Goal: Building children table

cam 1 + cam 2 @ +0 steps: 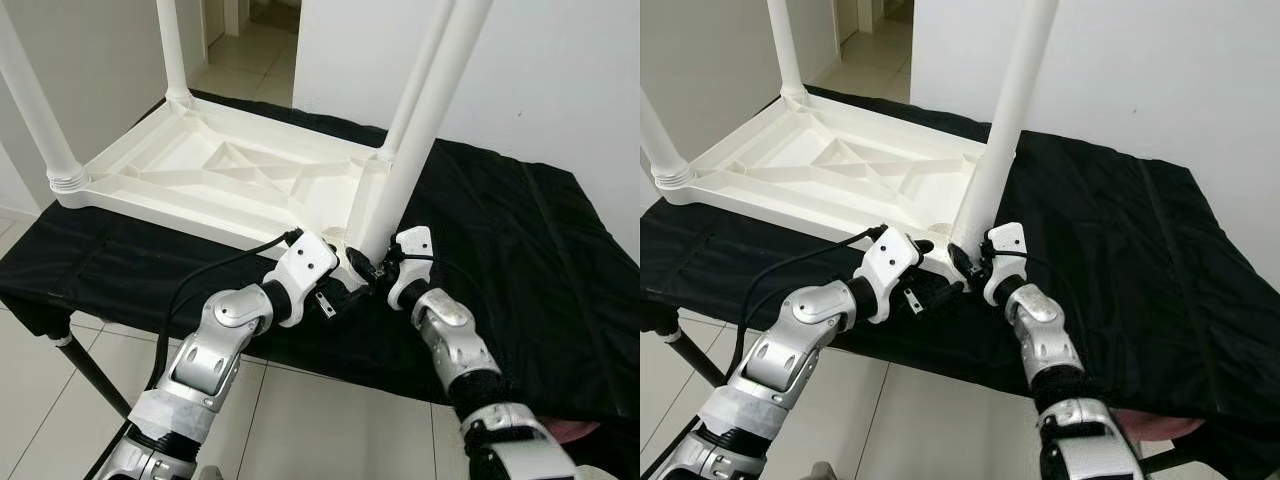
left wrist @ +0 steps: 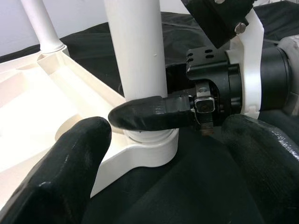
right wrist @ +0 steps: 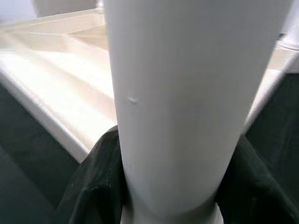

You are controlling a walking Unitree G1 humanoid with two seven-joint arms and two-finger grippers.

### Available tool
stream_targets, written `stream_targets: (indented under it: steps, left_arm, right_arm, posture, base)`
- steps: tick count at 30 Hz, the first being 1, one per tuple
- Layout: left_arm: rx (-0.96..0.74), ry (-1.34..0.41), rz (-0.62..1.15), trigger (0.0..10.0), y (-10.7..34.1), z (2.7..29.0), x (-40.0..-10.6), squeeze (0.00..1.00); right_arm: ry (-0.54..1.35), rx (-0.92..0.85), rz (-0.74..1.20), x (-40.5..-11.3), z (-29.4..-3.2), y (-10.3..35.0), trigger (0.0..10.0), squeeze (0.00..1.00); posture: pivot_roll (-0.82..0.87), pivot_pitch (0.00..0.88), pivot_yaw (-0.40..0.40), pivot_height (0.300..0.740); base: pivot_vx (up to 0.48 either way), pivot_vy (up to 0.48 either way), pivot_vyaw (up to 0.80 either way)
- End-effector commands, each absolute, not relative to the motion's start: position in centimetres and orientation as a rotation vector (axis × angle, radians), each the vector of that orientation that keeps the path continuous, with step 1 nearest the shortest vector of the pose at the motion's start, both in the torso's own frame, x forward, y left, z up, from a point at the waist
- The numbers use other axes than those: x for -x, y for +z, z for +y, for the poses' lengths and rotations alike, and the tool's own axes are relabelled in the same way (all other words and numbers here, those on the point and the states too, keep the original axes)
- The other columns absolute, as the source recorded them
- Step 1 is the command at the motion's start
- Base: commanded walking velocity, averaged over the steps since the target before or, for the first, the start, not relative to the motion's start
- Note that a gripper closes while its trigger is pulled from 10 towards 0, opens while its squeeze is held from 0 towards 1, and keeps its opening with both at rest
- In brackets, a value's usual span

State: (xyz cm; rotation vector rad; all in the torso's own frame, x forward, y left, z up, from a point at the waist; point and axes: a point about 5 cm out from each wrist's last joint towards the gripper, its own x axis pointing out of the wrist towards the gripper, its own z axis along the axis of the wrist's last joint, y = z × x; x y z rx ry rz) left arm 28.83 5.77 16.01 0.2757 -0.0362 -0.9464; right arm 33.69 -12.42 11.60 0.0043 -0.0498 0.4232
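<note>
The tabletop lies upside down on a stand draped in black cloth, ribbed underside up, toward the left and far part of the stand. Three legs stand upright in its corner sockets: far left, near left and far right. The fourth leg rises from the near right corner socket, leaning slightly right.

The right gripper is closed round the base of the fourth leg, just above the socket; in the right wrist view its two fingers press either side of the white tube. Judged purpose: to steady or seat the leg in its socket, the low grip giving control right at the joint.

The left gripper sits just beside that corner on its near left side, its fingers spread apart and holding nothing; in its wrist view they frame the socket and one right finger laid across the leg. Judged purpose: to brace the corner or take over the leg.

Containers: none as such. The four sockets serve as receptacles, each holding a leg; whether the fourth is fully home cannot be told. The ribbed cells of the underside hold nothing.
</note>
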Motion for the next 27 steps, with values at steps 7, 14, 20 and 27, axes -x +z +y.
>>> stream_targets:
  steps: [7, 14, 20, 27]
  left_arm:
    - [-0.274, -0.919, -0.037, 10.0, 15.9, 5.9, -28.8, 0.0]
    - [-0.274, -0.911, -0.038, 10.0, 15.9, 5.9, -28.8, 0.0]
    - [-0.273, -0.906, -0.038, 10.0, 15.9, 6.0, -28.8, 0.0]
    - [-0.275, -0.904, -0.04, 10.0, 16.0, 6.1, -28.8, 0.0]
  right_arm:
    - [0.041, 0.049, -0.005, -32.5, -12.5, 11.1, 10.0, 0.0]
    - [0.018, 0.025, 0.029, -31.4, -10.7, 10.7, 10.0, 0.0]
    - [0.037, -0.009, 0.005, -31.3, -10.6, 11.4, 10.0, 1.0]
    - [0.043, -0.013, -0.043, -31.8, -12.3, 12.7, 10.0, 1.0]
  posture:
    - [0.0, 0.0, -0.103, 0.74]
    - [0.0, 0.0, -0.109, 0.74]
    - [0.01, 0.0, -0.113, 0.74]
    - [0.01, 0.0, -0.115, 0.74]
  base:
    - [0.0, 0.0, 0.0]
    - [0.0, 0.0, 0.0]
    - [0.0, 0.0, 0.0]
    - [0.0, 0.0, 0.0]
